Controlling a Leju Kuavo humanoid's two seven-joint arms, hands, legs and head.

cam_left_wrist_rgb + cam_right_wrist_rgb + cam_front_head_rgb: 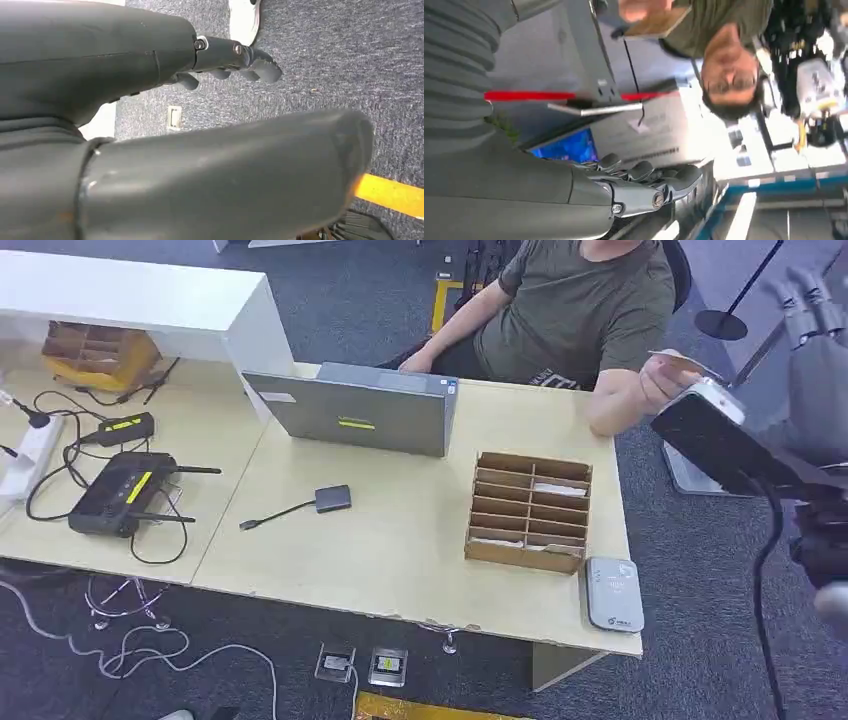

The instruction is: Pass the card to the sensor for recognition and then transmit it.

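Observation:
A person seated behind the desk holds a pale card (685,363) up at the desk's far right; the right wrist view shows the same card (656,22) in that person's fingers. My right hand (805,302) is raised at the far right, beyond and above the card, with fingers spread and nothing in it; its fingers (644,177) lie extended and apart from the card. The grey card sensor (614,592) lies flat on the desk's near right corner. My left hand (210,55) hangs over the carpet, fingers straight, holding nothing.
A cardboard slotted organizer (530,510) stands just left of the sensor. A grey laptop (355,410) sits mid-desk, a small adapter (332,498) in front of it. A black router (115,495) and cables lie on the left. A stanchion base (722,324) stands to the right of the person.

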